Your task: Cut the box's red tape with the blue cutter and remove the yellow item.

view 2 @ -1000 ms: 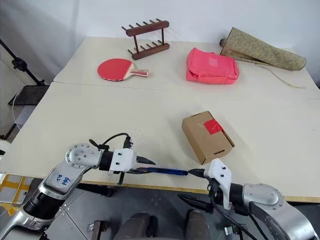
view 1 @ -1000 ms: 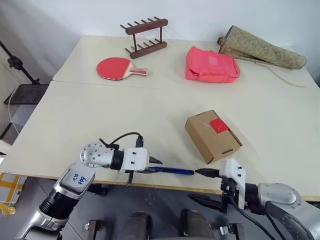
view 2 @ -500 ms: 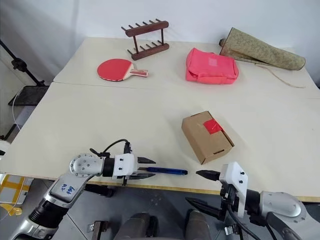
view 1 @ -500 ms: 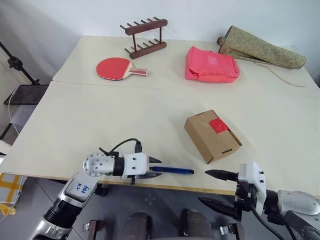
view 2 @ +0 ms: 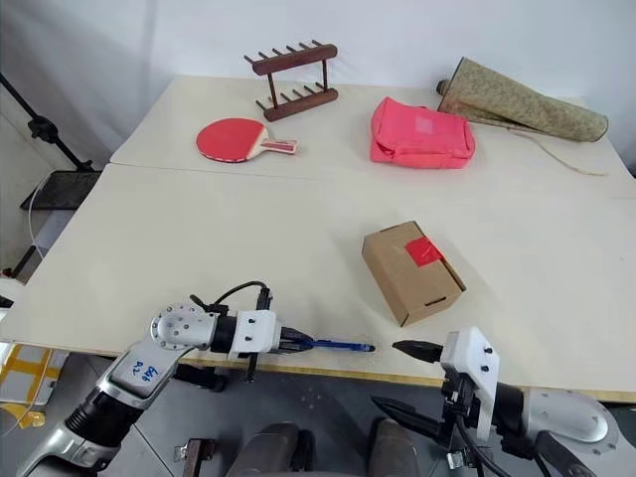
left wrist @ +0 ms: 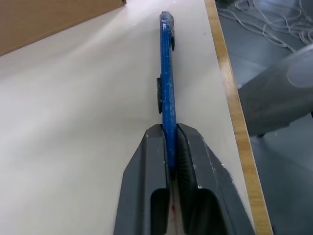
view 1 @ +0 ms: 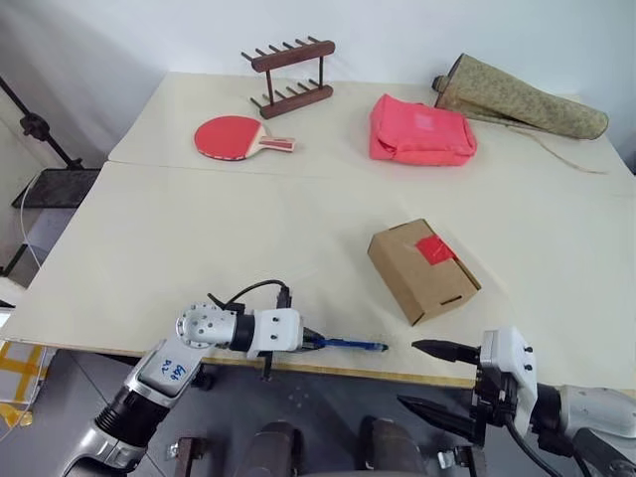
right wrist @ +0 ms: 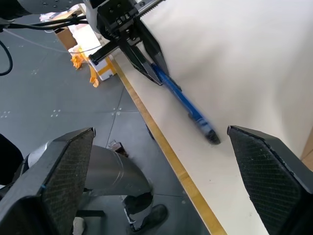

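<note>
The blue cutter lies flat along the near edge of the desk, its far tip pointing toward three o'clock. Its near end is pinched between the two black fingers of the left claw, which has clamped down on it; the wrist view shows the pads squeezed tight against the blue shaft. The box sits up at about one o'clock from the cutter, well apart from it, lid closed, with the red tape intact across the flap edge. The yellow item can't be seen; I'd take it to be inside the box.

The right claw straddles the desk's front edge at about four o'clock from the cutter's tip, its fingers spread wide with nothing between them.

Farther out, a red paddle lies at eleven o'clock, a wooden rack beyond it, a pink pouch at twelve to one o'clock, and a rolled mat at the far right.

So the step in hand is securing the cutter. Next, I'd say, the left claw opens again; later an arm needs to lift the cutter clear and bring its tip to the tape, while the free claw likely steadies the box.
</note>
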You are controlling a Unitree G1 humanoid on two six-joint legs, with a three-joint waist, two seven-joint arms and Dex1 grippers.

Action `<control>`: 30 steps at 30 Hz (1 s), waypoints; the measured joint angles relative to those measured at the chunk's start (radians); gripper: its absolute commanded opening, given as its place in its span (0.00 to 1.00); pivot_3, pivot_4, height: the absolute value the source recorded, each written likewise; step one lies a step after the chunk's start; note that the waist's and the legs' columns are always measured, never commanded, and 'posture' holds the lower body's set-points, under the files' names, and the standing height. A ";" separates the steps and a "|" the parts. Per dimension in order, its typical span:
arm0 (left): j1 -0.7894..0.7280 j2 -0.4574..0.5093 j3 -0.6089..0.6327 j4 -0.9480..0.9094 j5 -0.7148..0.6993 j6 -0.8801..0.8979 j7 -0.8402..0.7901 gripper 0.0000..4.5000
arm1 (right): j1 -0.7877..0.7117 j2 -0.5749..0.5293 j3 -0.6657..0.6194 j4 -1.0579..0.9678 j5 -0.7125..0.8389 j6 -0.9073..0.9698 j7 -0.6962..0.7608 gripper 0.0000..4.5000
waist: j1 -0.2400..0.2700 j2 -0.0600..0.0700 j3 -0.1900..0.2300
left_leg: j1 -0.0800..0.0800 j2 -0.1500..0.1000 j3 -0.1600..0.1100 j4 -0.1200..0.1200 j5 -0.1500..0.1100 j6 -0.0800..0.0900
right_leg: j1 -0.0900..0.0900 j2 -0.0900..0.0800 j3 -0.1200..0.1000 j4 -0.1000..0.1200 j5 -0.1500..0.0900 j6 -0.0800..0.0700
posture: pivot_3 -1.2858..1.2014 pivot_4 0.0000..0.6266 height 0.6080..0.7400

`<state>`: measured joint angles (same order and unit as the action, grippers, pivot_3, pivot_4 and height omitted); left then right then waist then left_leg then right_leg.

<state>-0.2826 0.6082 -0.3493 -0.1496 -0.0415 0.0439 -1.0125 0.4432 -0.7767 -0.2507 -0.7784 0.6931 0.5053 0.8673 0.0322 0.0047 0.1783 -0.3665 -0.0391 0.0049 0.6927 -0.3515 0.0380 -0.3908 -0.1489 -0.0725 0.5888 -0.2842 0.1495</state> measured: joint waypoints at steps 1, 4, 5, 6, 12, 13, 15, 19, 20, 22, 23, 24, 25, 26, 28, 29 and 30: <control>-0.003 0.000 -0.003 0.001 0.002 0.000 0.002 0.01 | -0.001 0.000 0.000 0.000 0.000 0.000 0.000 1.00 | 0.000 0.001 0.000 | 0.000 0.000 0.000 0.000 0.000 0.000 | 0.000 0.000 0.000 0.000 0.000 0.000 | 0.52 0.24 1.00; -0.017 -0.008 -0.012 0.012 0.008 -0.002 0.013 0.01 | -0.017 0.000 0.000 0.000 0.001 0.000 -0.003 1.00 | 0.005 0.002 -0.001 | 0.001 0.000 0.000 0.000 0.000 0.000 | 0.000 -0.001 0.003 0.000 0.001 -0.001 | 0.52 0.24 1.00; -0.021 -0.018 -0.013 0.016 0.009 -0.003 0.019 0.01 | -0.025 0.000 0.001 0.000 0.002 0.000 -0.004 1.00 | 0.006 0.002 -0.001 | 0.001 0.000 0.000 0.000 0.001 0.000 | 0.000 -0.001 0.005 0.000 0.001 -0.002 | 0.52 0.24 1.00; -0.023 -0.030 -0.012 0.025 0.010 -0.008 0.029 0.01 | -0.033 0.000 0.001 0.000 0.009 0.002 -0.006 1.00 | 0.009 0.002 -0.001 | 0.001 0.000 0.000 0.000 0.001 0.000 | 0.000 -0.001 0.006 0.000 0.001 -0.002 | 0.52 0.24 1.00; -0.025 -0.032 -0.002 0.050 0.008 -0.062 0.035 0.01 | -0.073 0.005 0.001 0.000 0.073 0.040 -0.034 1.00 | 0.015 0.002 -0.001 | -0.002 0.001 0.000 0.000 0.001 -0.001 | -0.002 0.000 0.008 0.000 0.001 -0.002 | 0.52 0.24 1.00; -0.024 -0.024 -0.002 0.051 0.008 -0.074 0.028 0.01 | -0.075 0.003 0.001 0.000 0.073 0.041 -0.034 1.00 | 0.015 0.002 -0.001 | -0.002 0.001 0.000 0.000 0.001 -0.001 | -0.002 0.000 0.008 0.000 0.001 -0.002 | 0.52 0.24 1.00; -0.024 -0.011 0.000 0.051 0.005 -0.088 0.013 0.07 | -0.077 0.001 0.001 0.000 0.073 0.042 -0.034 1.00 | 0.014 0.002 -0.001 | -0.002 0.001 0.000 -0.001 0.000 -0.002 | -0.002 0.000 0.008 -0.001 0.001 -0.002 | 0.52 0.24 1.00; -0.022 -0.004 0.007 0.041 -0.010 -0.072 -0.007 0.32 | -0.080 -0.004 0.001 0.000 0.073 0.043 -0.034 1.00 | 0.014 0.002 -0.001 | -0.002 0.001 0.000 -0.001 0.000 -0.001 | -0.002 0.001 0.006 -0.002 0.001 -0.002 | 0.52 0.24 1.00; -0.021 -0.004 0.008 0.039 -0.015 -0.065 -0.008 0.39 | -0.080 -0.006 0.001 0.000 0.073 0.043 -0.034 1.00 | 0.014 0.002 -0.001 | -0.002 0.001 0.000 -0.001 0.000 -0.001 | -0.002 0.001 0.006 -0.002 0.001 -0.002 | 0.52 0.24 1.00; -0.021 -0.005 0.009 0.035 -0.022 -0.054 -0.008 0.53 | -0.080 -0.007 0.001 0.000 0.073 0.043 -0.034 1.00 | 0.015 0.002 -0.001 | -0.002 0.001 0.000 -0.001 0.000 -0.001 | -0.002 0.001 0.005 -0.002 0.001 -0.002 | 0.52 0.24 1.00; -0.020 -0.005 0.011 0.035 -0.025 -0.051 -0.008 0.60 | -0.080 -0.007 0.001 0.000 0.073 0.043 -0.034 1.00 | 0.015 0.002 -0.001 | -0.002 0.001 0.000 -0.001 0.000 -0.001 | -0.002 0.001 0.005 -0.002 0.001 -0.002 | 0.52 0.24 1.00; -0.020 -0.007 0.014 0.034 -0.027 -0.046 -0.007 0.66 | -0.080 -0.007 0.001 0.000 0.073 0.043 -0.034 1.00 | 0.015 0.002 -0.001 | -0.002 0.001 0.000 -0.001 0.000 -0.001 | -0.002 0.001 0.005 -0.002 0.001 -0.002 | 0.52 0.24 1.00; -0.020 -0.010 0.017 0.034 -0.029 -0.039 -0.005 0.73 | -0.080 -0.007 0.001 0.000 0.073 0.044 -0.034 1.00 | 0.015 0.002 -0.001 | -0.002 0.001 0.000 -0.001 0.000 0.000 | -0.002 0.001 0.004 -0.002 0.001 -0.002 | 0.52 0.24 1.00; -0.020 -0.012 0.019 0.034 -0.031 -0.033 -0.003 0.80 | -0.080 -0.007 0.001 0.000 0.073 0.044 -0.034 1.00 | 0.015 0.002 -0.001 | -0.002 0.001 0.000 -0.001 -0.001 0.000 | -0.002 0.001 0.004 -0.002 0.001 -0.002 | 0.52 0.24 1.00; -0.020 -0.016 0.027 0.032 -0.035 -0.017 -0.001 0.86 | -0.080 -0.007 0.001 0.000 0.073 0.044 -0.034 1.00 | 0.016 0.002 -0.001 | -0.002 0.001 0.000 -0.001 -0.001 0.000 | -0.002 0.001 0.002 -0.001 0.001 -0.002 | 0.52 0.24 1.00; -0.020 -0.017 0.029 0.031 -0.039 -0.007 -0.001 0.86 | -0.080 -0.007 0.001 0.000 0.073 0.044 -0.034 1.00 | 0.016 0.002 -0.001 | -0.003 0.001 0.000 -0.001 -0.001 0.000 | -0.002 0.001 0.001 -0.002 0.001 -0.002 | 0.52 0.24 1.00; -0.020 -0.017 0.029 0.030 -0.046 0.010 -0.003 0.86 | -0.080 -0.007 0.001 0.000 0.073 0.044 -0.034 1.00 | 0.016 0.002 -0.001 | -0.003 0.001 0.000 -0.001 -0.001 0.000 | -0.002 0.001 0.000 -0.002 0.001 -0.002 | 0.52 0.24 1.00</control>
<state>-0.3026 0.5907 -0.3200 -0.1198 -0.0878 0.0535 -1.0156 0.3634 -0.7834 -0.2501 -0.7783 0.7665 0.5492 0.8335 0.0477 0.0063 0.1774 -0.3691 -0.0382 0.0052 0.6919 -0.3522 0.0378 -0.3926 -0.1476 -0.0724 0.5873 -0.2828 0.1476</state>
